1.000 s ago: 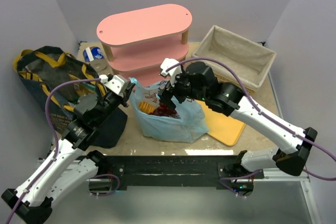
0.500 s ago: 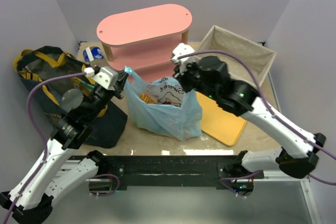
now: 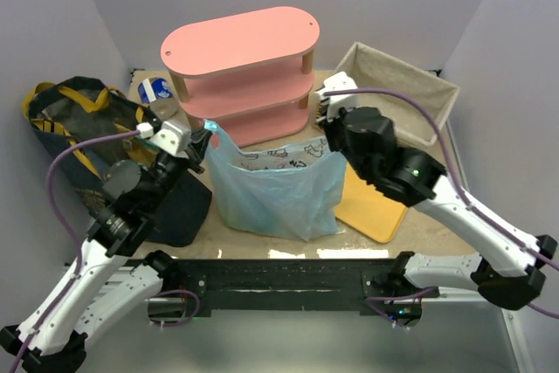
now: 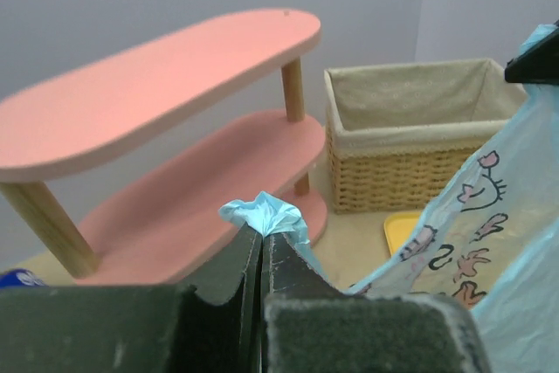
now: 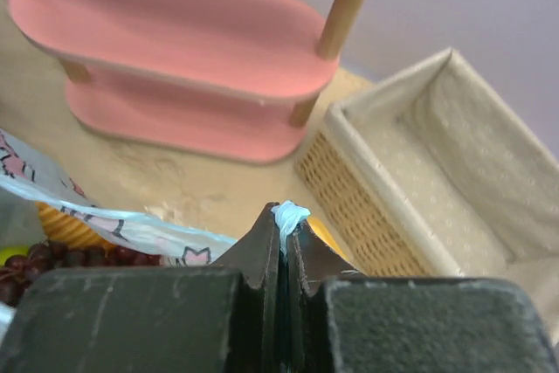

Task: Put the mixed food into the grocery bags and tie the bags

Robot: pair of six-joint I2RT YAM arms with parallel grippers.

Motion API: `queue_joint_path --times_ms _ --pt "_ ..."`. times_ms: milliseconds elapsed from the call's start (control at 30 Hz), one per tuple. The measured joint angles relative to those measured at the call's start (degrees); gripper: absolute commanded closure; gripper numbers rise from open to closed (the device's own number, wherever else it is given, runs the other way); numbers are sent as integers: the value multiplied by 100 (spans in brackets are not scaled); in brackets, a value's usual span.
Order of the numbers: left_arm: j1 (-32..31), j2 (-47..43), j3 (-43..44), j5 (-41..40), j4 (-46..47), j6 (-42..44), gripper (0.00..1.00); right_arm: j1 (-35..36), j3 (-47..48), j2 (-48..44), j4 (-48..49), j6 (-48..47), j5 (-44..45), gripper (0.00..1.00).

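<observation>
**Both arms hold the bag point(image 3: 275, 189) taut by its handles, set up for tying.**

Nearest the bases, the bag stands on the table point(image 3: 218, 242) between the arms. Its mouth hangs open, and the two handles sit apart and free to be crossed. The left gripper point(image 4: 264, 238) is fully closed on a bunched tuft of the left handle point(image 4: 262, 214), and the right gripper point(image 5: 284, 220) is clamped just as tight on the right handle point(image 5: 289, 213). Below that wrist, grapes point(image 5: 35, 268) and ridged bread point(image 5: 65, 226) lie inside the bag (so this one looks filled). The tote point(image 3: 79, 124) sits to the left with its handles loose, and I judge it not yet tied. Beyond stand the shelf point(image 3: 240, 50) and the basket point(image 3: 397, 89).
</observation>
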Motion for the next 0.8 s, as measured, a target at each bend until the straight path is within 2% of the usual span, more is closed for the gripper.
queue_joint_path --times_ms 33,67,167,200,233,267,300,333,400,500,567,700,800 --pt "0 28 -155 2 9 -90 100 -2 -90 162 -39 50 52 65" --pt "2 70 -289 11 15 -149 100 -2 -140 306 -92 129 76 45" --pt "2 214 -507 101 63 -321 100 -2 -144 702 -354 227 70 19" --pt "2 256 -535 133 72 -380 95 -2 -118 763 -437 227 33 16" --pt "2 275 -542 157 87 -424 76 -2 -85 789 -487 205 -28 13" --pt "2 273 -542 175 125 -452 63 -2 2 796 -573 151 -146 9" --pt "2 256 -540 190 173 -481 39 -2 81 778 -599 131 -216 8" --pt "2 236 -531 221 201 -503 30 -2 195 737 -592 76 -356 6" --pt "2 223 -426 326 184 -568 17 -2 481 623 -546 -15 -621 4" --pt "2 323 -4 634 57 -610 5 -2 859 400 -267 -144 -990 1" --pt "2 494 496 949 -109 -560 1 -2 1019 273 22 -195 -1270 1" --pt "2 892 1567 1508 -675 -267 0 -2 1257 345 461 -201 -1762 1" --pt "2 1147 2122 1486 -907 -59 0 -11 1473 651 651 -177 -2120 1"
